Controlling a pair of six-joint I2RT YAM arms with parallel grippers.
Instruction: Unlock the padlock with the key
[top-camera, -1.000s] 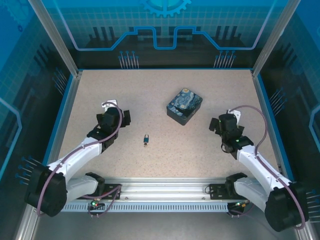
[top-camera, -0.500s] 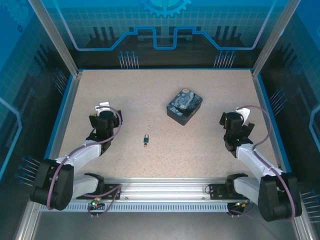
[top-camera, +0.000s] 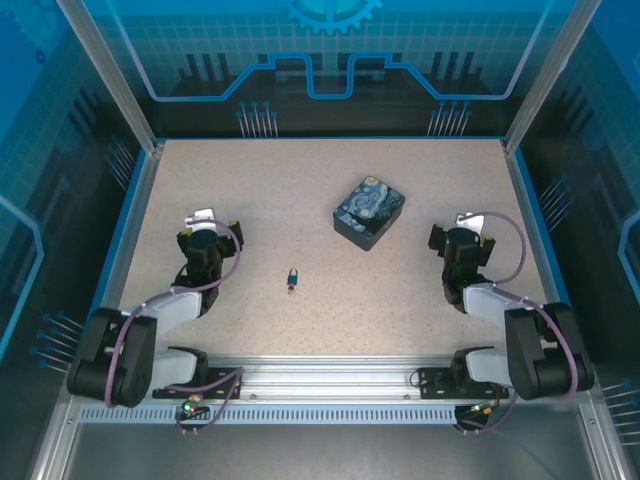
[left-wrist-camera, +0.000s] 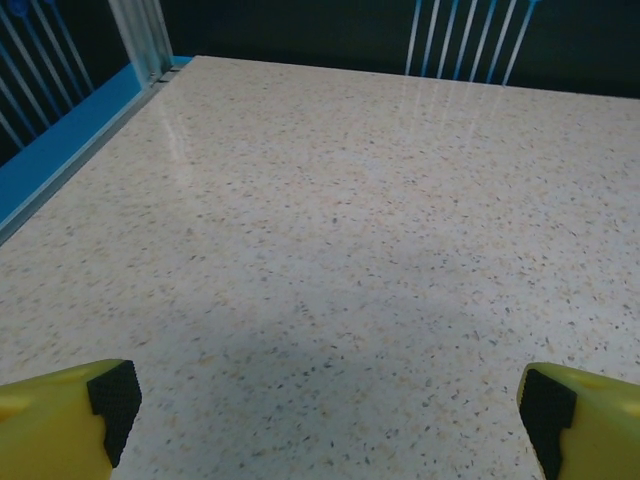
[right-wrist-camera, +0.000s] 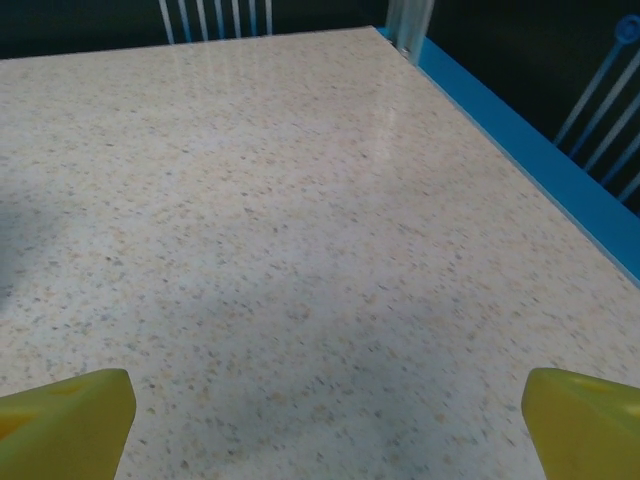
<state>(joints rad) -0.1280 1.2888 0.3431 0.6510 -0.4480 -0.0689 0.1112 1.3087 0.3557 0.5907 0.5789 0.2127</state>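
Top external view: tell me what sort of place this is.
Probably a robot test cell, not a home: a speckled table fenced by aluminium posts and blue circuit-patterned panels, a left arm and right arm bolted to a rail at its near edge, and a tiny padlock and a painted box laid out.

padlock: tiny, blue body, small metal shackle at its far end; shackle too small to tell open or closed | place: on the speckled table, near the middle, toward the near edge | key: tiny dark sliver touching padlock's near end; whether inserted cannot be told
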